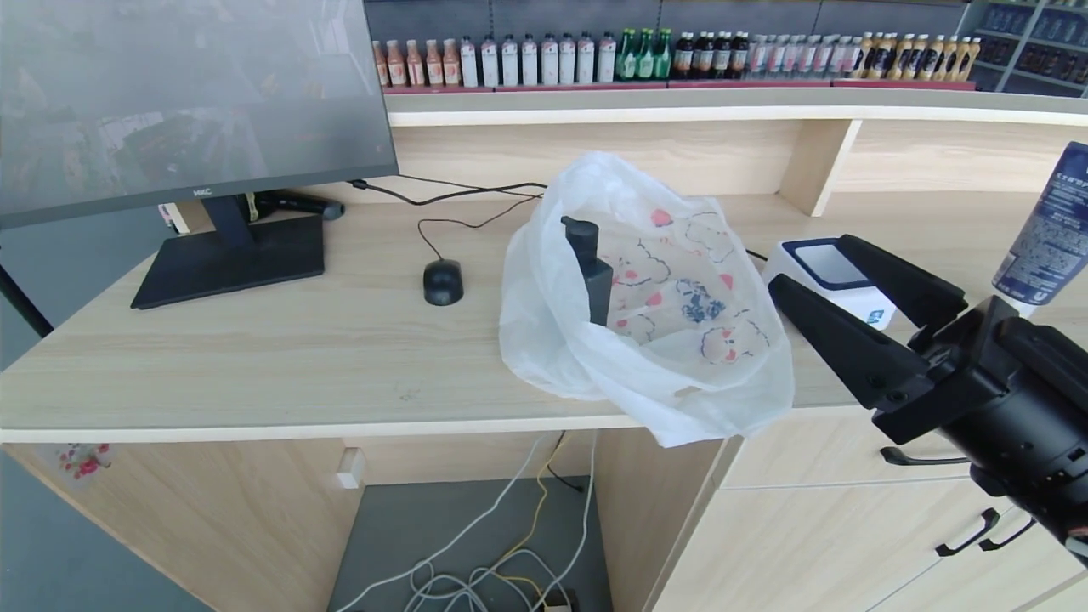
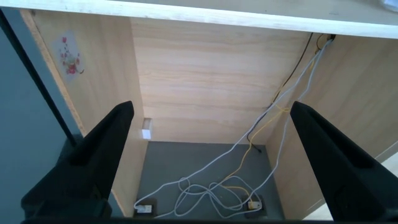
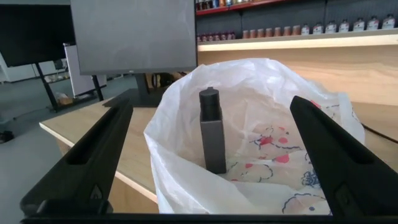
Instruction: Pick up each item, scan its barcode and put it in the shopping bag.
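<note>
Far left of the shopping bag (image 1: 544, 331) we have the monitor (image 1: 195, 93) on the counter (image 1: 255, 365), and closer in, just left of the bag, a black mouse (image 1: 443, 281) with its cord running back toward the wall. Down below the counter's edge, lower than the bag, the left gripper (image 2: 211, 112) has its fingers spread wide with nothing between them, facing a tangle of loose cables (image 2: 211, 193) on the floor. Now the bag itself: white, thin plastic, mouth gaping, slumped at the counter's front edge with its bottom corner hanging over. Inside it, against its left wall, a dark bottle (image 1: 595, 285) stands upright. Behind the bag, a row of shelf bottles (image 1: 671, 55) lines the back wall. Just right of the bag we find the scanner (image 1: 858, 302), and the right gripper (image 1: 809, 263) crosses in front of it, covering part of it; its fingers are wide apart and empty, pointed toward the bag. Farthest right of the bag, a blue tube (image 1: 1050, 225) stands upright, its base hidden behind the right arm.
</note>
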### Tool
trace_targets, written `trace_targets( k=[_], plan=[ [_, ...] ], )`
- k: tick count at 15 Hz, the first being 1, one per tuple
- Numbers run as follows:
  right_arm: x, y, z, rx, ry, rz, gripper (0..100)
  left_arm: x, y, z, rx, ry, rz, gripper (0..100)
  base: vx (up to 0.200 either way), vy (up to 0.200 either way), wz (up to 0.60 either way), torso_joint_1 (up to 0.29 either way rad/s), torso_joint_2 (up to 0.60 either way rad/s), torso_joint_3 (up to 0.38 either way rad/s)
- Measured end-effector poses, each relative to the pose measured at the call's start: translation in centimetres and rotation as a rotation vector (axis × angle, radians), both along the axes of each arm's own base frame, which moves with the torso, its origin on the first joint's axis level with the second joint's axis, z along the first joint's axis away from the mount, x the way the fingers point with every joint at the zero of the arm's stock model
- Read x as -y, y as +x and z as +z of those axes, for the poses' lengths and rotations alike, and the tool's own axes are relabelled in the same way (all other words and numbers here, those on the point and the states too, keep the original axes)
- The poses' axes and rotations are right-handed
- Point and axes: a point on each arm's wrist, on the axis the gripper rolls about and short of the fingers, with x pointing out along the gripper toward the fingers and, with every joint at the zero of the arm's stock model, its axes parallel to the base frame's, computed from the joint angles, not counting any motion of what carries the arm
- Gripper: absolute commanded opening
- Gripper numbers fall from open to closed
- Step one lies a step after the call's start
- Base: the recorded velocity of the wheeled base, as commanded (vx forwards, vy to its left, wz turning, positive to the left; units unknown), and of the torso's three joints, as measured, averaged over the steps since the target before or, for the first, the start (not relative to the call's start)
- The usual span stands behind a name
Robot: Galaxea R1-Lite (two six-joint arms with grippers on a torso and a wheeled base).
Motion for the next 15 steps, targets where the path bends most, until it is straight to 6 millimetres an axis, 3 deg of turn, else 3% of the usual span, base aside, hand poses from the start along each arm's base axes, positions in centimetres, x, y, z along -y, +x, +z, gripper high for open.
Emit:
trace_targets(
  k=[11, 15],
  plan=[
    [0.06, 0.08, 0.31, 0.017, 0.002, -0.008, 100, 0.0, 0.0, -0.02, -0.002, -0.003, 0.0, 100, 0.0, -0.2, 0.0, 0.004, 0.0, 0.002],
    [-0.11, 0.48, -0.57, -0.017, -0.022, -0.014, 100, 0.0, 0.0, -0.01, -0.001, 0.0, 0.0, 100, 0.0, -0.2, 0.0, 0.006, 0.0, 0.002]
  ],
)
